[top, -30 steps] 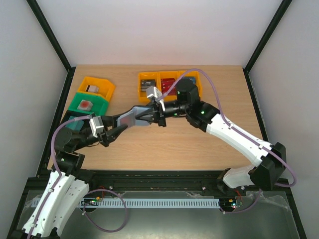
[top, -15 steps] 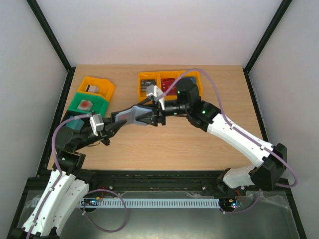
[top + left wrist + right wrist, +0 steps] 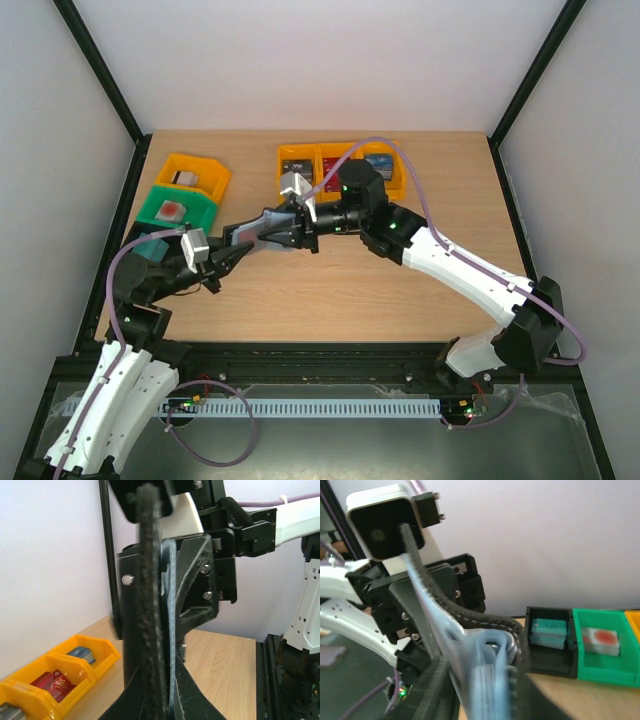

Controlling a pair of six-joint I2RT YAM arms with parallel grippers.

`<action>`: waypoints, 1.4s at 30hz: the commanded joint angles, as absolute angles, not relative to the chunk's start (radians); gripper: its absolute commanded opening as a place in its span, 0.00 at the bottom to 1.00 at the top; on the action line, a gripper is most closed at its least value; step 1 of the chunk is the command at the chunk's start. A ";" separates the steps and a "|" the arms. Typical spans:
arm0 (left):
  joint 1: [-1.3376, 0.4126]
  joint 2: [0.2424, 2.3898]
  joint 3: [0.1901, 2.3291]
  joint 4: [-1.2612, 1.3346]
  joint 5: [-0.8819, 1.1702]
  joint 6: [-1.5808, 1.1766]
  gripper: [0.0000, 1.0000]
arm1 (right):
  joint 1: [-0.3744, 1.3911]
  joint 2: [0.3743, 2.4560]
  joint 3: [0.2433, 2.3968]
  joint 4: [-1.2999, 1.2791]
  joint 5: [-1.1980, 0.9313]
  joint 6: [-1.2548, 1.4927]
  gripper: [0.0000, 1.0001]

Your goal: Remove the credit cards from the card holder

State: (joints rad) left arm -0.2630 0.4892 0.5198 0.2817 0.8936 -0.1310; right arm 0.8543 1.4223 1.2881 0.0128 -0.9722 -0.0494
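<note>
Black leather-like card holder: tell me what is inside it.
Inside the black folding card holder, grey-blue pocket layers show, blurred; any credit cards in them cannot be made out.

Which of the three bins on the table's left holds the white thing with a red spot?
The green bin, the middle one: the yellow bin lies behind it, the black bin with something teal in front.

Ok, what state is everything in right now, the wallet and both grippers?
Wallet, open with its grey-blue inside showing, held up in the air.
Left gripper, shut on the wallet's near end.
Right gripper, jaws either side of the wallet's far end, grip unclear.
</note>
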 commanded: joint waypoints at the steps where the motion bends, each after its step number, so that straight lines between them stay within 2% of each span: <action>1: -0.266 0.482 0.515 0.332 0.943 -0.141 0.02 | 0.869 1.432 1.313 0.099 -1.027 0.001 0.06; 2: -0.266 0.483 0.515 0.336 0.948 -0.148 0.02 | 0.869 1.434 1.315 0.093 -1.027 0.002 0.02; 5: -0.263 0.484 0.520 0.337 0.964 -0.179 0.02 | 0.861 1.429 1.326 0.040 -1.030 -0.038 0.02; 6: -0.259 0.483 0.526 0.327 0.971 -0.190 0.11 | 0.851 1.420 1.324 0.027 -1.036 -0.053 0.02; 7: -0.252 0.480 0.535 0.312 0.975 -0.201 0.29 | 0.837 1.406 1.311 0.022 -1.043 -0.060 0.02; 8: -0.245 0.478 0.544 0.296 0.978 -0.206 0.42 | 0.819 1.395 1.303 0.018 -1.049 -0.063 0.02; 10: -0.223 0.470 0.569 0.256 0.971 -0.183 0.49 | 0.792 1.384 1.313 -0.046 -1.071 -0.099 0.02; 15: -0.174 0.456 0.585 0.208 0.929 -0.137 0.48 | 0.786 1.381 1.356 -0.224 -1.105 -0.222 0.02; 26: -0.162 0.466 0.588 0.214 0.925 -0.125 0.23 | 0.787 1.359 1.358 -0.245 -1.163 -0.247 0.02; 30: -0.163 0.467 0.589 0.192 0.903 -0.071 0.20 | 0.787 1.359 1.362 -0.240 -1.189 -0.241 0.02; 38: -0.198 0.477 0.580 0.176 0.874 -0.024 0.29 | 0.801 1.391 1.354 -0.063 -1.101 -0.080 0.02; 42: -0.208 0.476 0.576 0.171 0.902 -0.035 0.37 | 0.808 1.414 1.360 -0.031 -1.030 -0.041 0.02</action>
